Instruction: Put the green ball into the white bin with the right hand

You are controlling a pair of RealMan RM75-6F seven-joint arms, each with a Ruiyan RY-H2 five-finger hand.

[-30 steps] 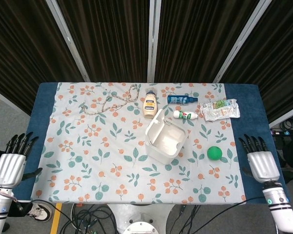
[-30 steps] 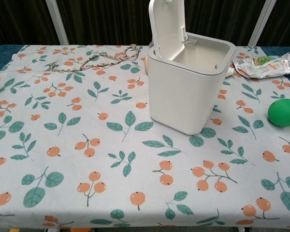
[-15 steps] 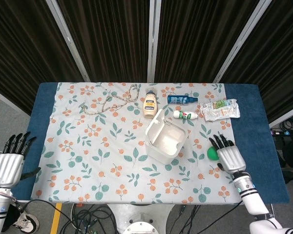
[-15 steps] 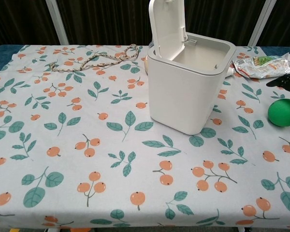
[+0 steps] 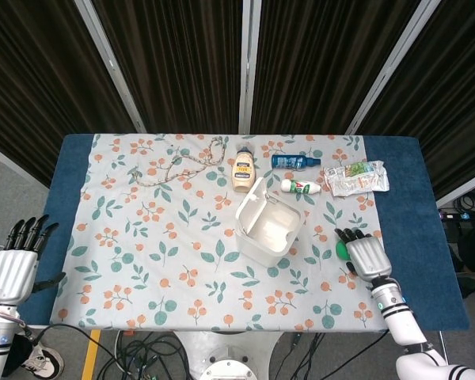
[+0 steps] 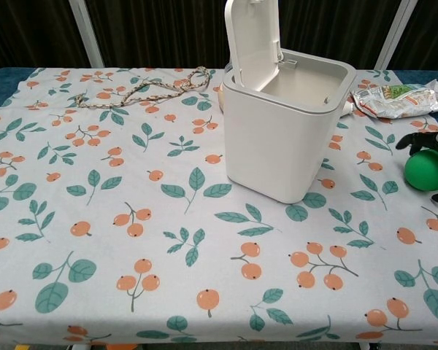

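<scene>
The green ball [image 6: 428, 170] lies on the floral cloth to the right of the white bin [image 6: 288, 131], whose lid stands open. In the head view only a green sliver of the ball [image 5: 342, 250] shows, because my right hand [image 5: 365, 255] hovers over it. Dark fingertips [image 6: 415, 140] reach over the ball's top and another shows at its lower right edge; the fingers are spread around it, and the ball rests on the table. My left hand [image 5: 12, 265] hangs off the table's left edge, fingers extended, holding nothing.
Behind the bin [image 5: 267, 224] lie a mayonnaise bottle [image 5: 243, 167], a blue bottle [image 5: 295, 161] and a white-green tube [image 5: 300, 187]. A snack packet [image 5: 356, 177] lies at the back right, a braided rope [image 5: 178, 168] at the back left.
My right hand came in from the table's right edge to sit over the green ball, then edged slightly closer around it. The ball and the left hand stayed where they were.
</scene>
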